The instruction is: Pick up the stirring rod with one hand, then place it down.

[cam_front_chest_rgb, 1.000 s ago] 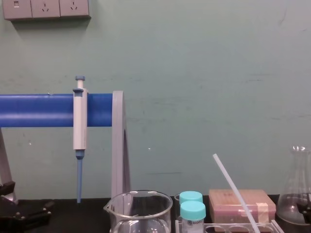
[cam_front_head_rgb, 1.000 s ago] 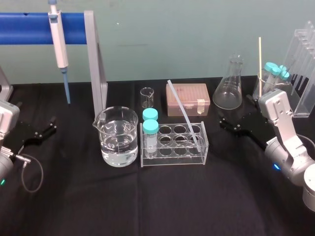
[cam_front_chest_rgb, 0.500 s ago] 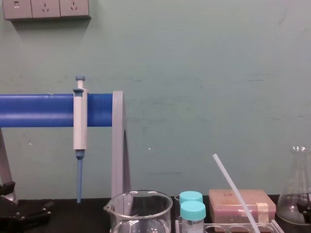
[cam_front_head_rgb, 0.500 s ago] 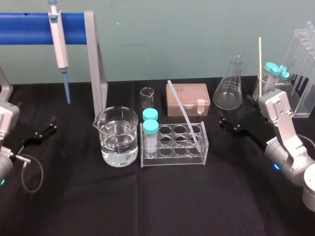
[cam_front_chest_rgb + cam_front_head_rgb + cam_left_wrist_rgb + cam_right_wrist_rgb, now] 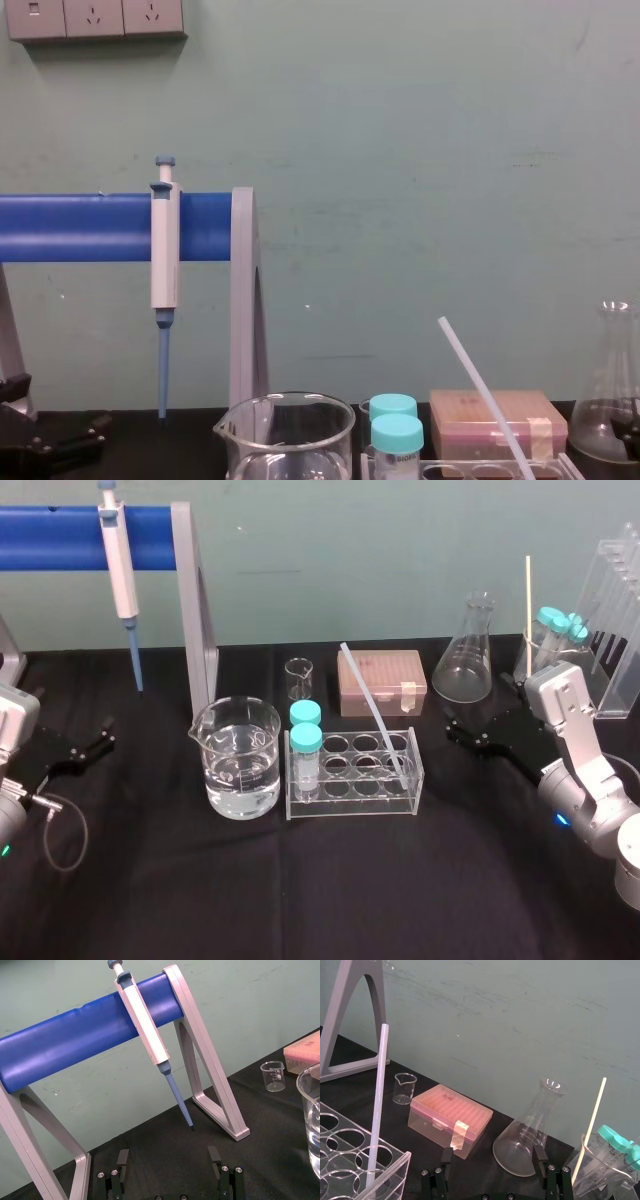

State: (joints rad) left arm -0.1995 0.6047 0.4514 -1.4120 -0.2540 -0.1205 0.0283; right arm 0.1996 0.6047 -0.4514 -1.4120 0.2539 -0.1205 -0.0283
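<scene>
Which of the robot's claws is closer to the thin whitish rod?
Right. The right gripper hovers just right of the stirring rod; the left gripper sits far left, beyond the beaker.

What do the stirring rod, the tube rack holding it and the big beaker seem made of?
Long thin translucent whitish stirring rod: likely plastic. It looks milky and matte, with no glassy glints.
Clear rectangular tube rack: probably acrylic, going by its flat see-through panels with bright edges.
Large clear beaker: apparently glass, with a glossy thin wall, white graduations and water showing through. Clear plastic is possible.

Whitish stirring rod [image 5: 372,716] aslant in rack [image 5: 353,795]
</scene>
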